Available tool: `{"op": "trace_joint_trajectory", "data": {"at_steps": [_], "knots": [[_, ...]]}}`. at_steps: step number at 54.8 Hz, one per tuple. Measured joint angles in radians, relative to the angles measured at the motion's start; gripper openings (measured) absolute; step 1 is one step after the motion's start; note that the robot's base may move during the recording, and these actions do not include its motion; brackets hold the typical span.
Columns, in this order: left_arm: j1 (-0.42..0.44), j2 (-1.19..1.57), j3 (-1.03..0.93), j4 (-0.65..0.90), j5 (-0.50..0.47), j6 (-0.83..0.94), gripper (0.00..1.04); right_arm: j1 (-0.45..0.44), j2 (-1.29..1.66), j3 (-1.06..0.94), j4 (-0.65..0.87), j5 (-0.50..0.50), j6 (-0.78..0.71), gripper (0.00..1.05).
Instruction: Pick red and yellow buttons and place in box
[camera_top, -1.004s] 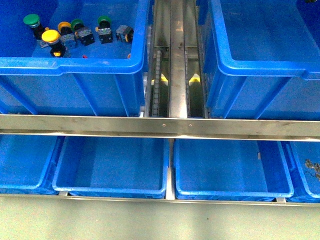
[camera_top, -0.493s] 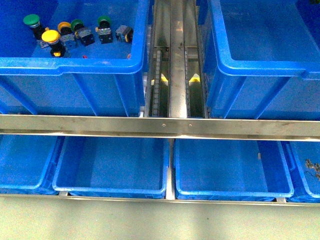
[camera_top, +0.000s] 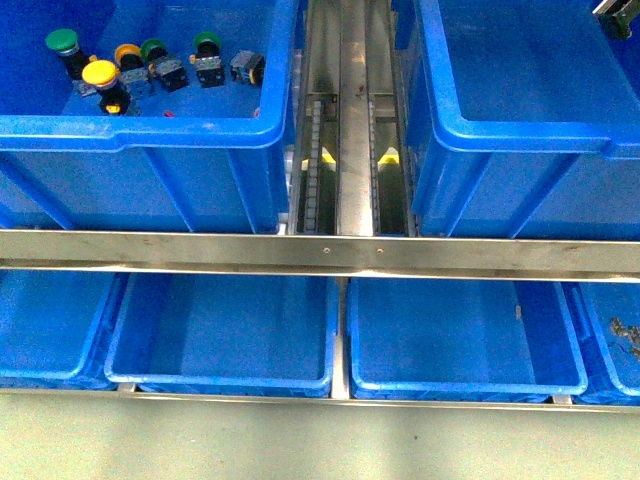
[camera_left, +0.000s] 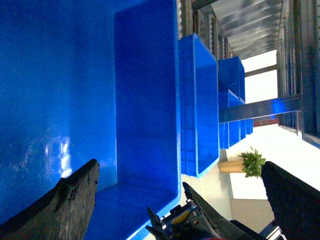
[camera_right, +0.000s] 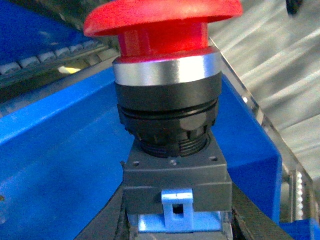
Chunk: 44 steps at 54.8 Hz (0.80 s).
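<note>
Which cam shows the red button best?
Right wrist view: the red button fills the frame, cap, metal ring and grey body sharp. Front view and left wrist view don't show it.

Red mushroom-capped push-button switch (camera_right: 170, 125) fills the right wrist frame. Its cap is at the top, then a silver collar and a black threaded body, and the grey base is pinched low in frame by the right gripper (camera_right: 175, 222). Yellow-capped push-button switch (camera_top: 101, 73) sits upper left in the front frame, cap towards the camera. Large deep blue plastic bin (camera_top: 520, 142), thick-rimmed, stands upper right.
</note>
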<state>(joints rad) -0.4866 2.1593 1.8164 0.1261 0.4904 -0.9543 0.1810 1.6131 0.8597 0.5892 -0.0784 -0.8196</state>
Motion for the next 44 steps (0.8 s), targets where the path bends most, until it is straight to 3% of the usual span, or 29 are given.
{"op": "trace_joint_trajectory", "data": {"at_steps": [23, 31, 44], "knots": [[0.14, -0.226, -0.35, 0.077, -0.092, 0.144, 0.97, -0.047, -0.002, -0.019, -0.001, 0.004, 0.02, 0.26], [0.153, -0.312, -0.478, 0.083, -0.13, 0.233, 0.97, -0.051, -0.011, -0.019, -0.008, 0.003, 0.023, 0.26], [0.158, -0.501, -0.772, 0.113, -0.283, 0.42, 0.97, -0.063, -0.065, -0.045, -0.015, -0.004, 0.068, 0.26]]}}
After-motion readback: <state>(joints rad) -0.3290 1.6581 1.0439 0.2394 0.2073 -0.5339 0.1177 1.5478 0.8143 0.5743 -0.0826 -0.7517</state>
